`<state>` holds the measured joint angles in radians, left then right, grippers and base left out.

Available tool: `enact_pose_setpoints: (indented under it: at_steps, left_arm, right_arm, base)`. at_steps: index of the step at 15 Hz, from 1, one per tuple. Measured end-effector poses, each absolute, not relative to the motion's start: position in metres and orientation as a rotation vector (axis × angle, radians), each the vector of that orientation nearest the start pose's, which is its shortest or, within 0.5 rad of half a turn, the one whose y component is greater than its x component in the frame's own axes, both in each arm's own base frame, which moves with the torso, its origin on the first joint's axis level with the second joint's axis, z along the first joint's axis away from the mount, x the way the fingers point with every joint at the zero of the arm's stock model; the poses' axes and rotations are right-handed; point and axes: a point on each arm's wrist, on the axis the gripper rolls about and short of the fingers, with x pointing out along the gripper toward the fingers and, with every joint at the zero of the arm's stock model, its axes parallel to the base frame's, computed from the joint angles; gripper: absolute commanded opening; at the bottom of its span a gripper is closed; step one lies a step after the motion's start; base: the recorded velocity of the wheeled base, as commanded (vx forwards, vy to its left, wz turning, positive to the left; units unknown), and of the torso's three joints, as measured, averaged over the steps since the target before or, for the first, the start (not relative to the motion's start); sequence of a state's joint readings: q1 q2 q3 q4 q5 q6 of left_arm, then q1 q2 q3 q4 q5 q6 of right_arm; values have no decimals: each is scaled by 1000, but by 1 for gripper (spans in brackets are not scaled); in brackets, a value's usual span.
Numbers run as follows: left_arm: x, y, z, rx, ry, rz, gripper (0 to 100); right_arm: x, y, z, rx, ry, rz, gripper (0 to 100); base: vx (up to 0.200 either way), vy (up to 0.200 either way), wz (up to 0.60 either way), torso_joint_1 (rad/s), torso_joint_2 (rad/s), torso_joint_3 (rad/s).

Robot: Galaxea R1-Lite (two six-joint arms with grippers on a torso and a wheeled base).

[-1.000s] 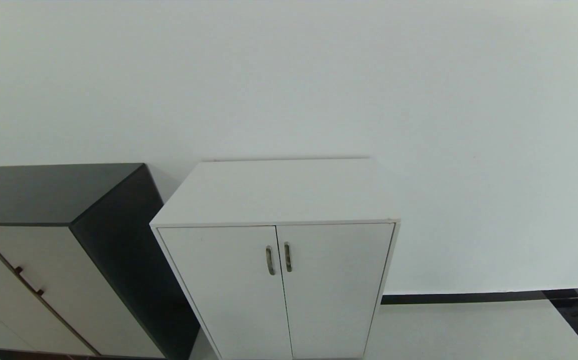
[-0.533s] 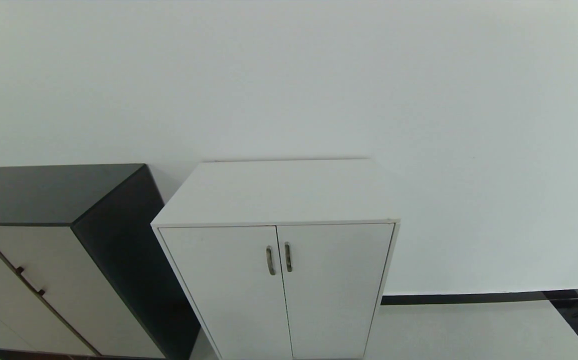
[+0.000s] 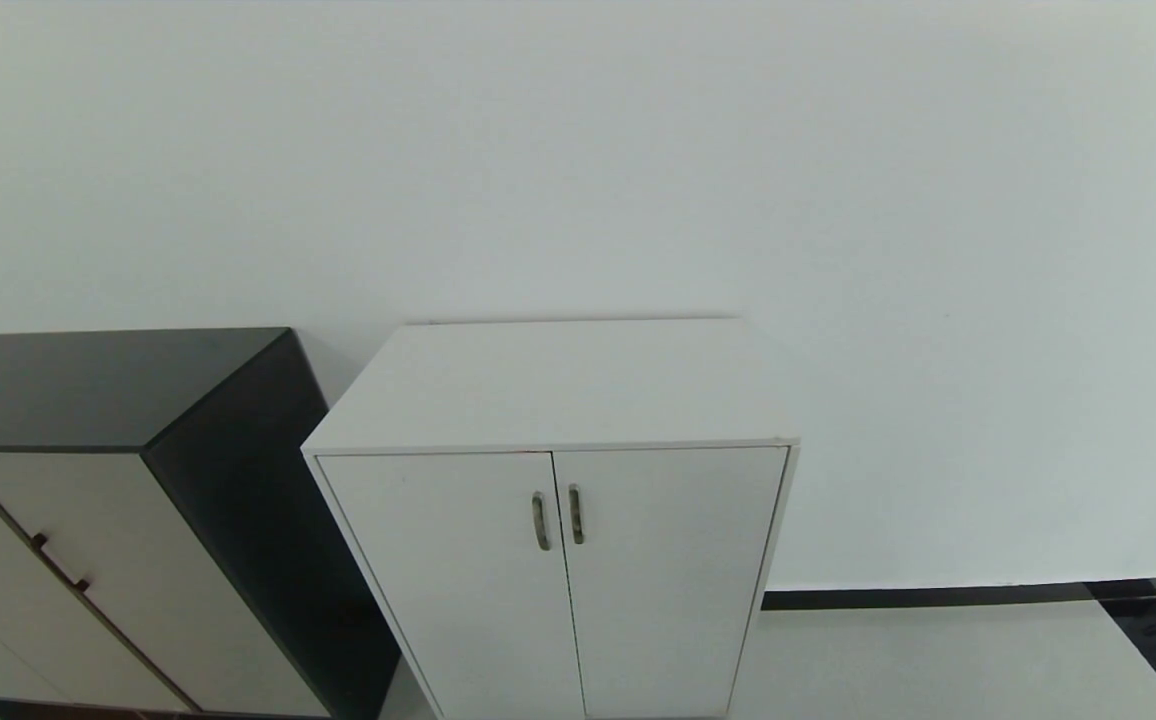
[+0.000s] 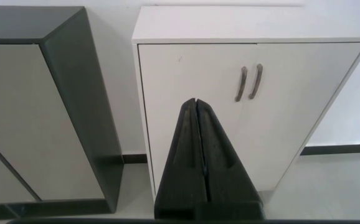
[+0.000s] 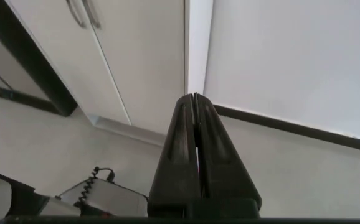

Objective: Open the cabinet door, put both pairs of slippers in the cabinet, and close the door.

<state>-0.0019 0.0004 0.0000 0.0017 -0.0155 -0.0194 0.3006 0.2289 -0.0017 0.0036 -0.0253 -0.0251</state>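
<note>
- Two cabinets stand against the wall [image 3: 578, 150]: a dark cabinet [image 3: 108, 390] is just left of the white cabinet [image 3: 558, 385], with a narrow gap between them.
- Left end effector [image 4: 197, 106]: fingers pressed together with nothing between them. It sits in front of the white cabinet, facing its left door [image 3: 448, 580] and well apart from it.
- White cabinet: both the left door and the right door [image 3: 668, 570] are shut flush. The two handles [image 3: 539, 521] stand upright side by side at the middle seam.
- Right end effector [image 5: 194, 99]: fingers pressed together and holding nothing. It is off the white cabinet's right front corner, above the floor [image 3: 938, 660].
- Right of the white cabinet, a dark baseboard [image 3: 938, 597] runs where the wall meets the floor.
</note>
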Motion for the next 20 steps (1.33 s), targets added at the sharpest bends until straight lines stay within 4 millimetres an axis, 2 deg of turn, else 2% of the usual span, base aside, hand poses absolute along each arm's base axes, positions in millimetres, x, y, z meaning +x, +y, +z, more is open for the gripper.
enact_pose_setpoints:
  at_steps: [3, 6, 20]
  left_arm:
    - [-23, 0, 75, -18, 2, -18, 0]
    - [-23, 0, 75, -16, 2, -17, 0]
    - [-23, 0, 75, -11, 1, -17, 0]
  right_arm:
    - [-10, -2, 78, -47, 169, 97, 0]
    - [-18, -1, 77, -33, 62, 5, 0]
    - [-23, -1, 76, 35, -3, -25, 0]
  base:
    - [0, 0, 0, 0, 0, 0]
    - [0, 0, 0, 0, 0, 0]
    - [0, 0, 0, 0, 0, 0]
